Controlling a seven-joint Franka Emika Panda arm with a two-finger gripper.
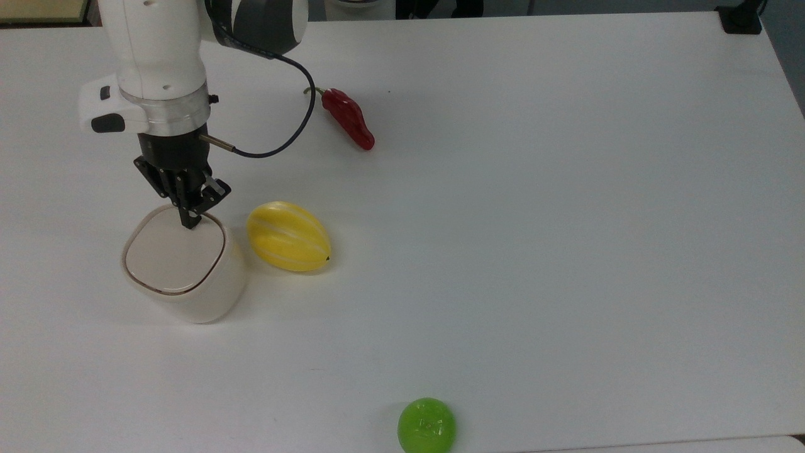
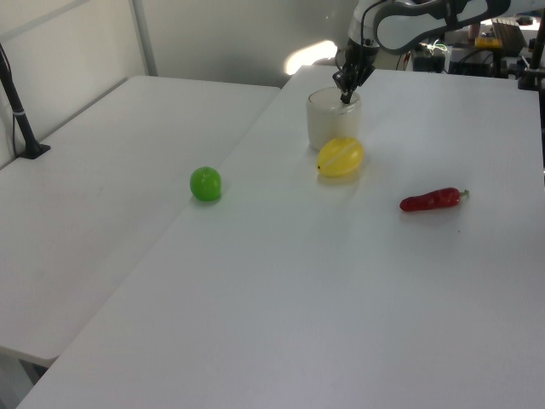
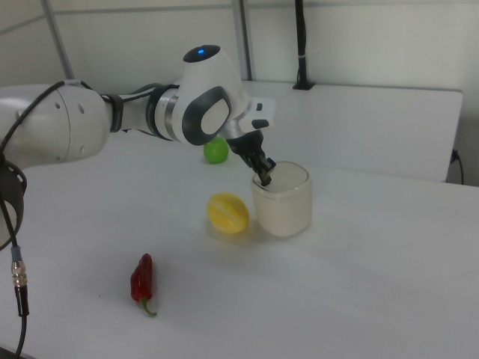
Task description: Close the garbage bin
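White tabletop, left of top view — cream-white rounded plastic garbage bin (image 1: pixel 188 283), lid flat. My gripper (image 1: pixel 190 221) pinched together, empty, tip on lid's far edge — press straight down, gently.

A yellow melon (image 1: pixel 288 236) crowds the garbage bin (image 1: pixel 188 277) on the top view's right; elsewhere around it the table (image 1: pixel 566 220) lies open

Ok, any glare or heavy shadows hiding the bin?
Left view: a bright glare patch on the wall behind the bin. Top view: the bin is evenly lit, with soft shadows. Right view: mild shadow beside the melon.
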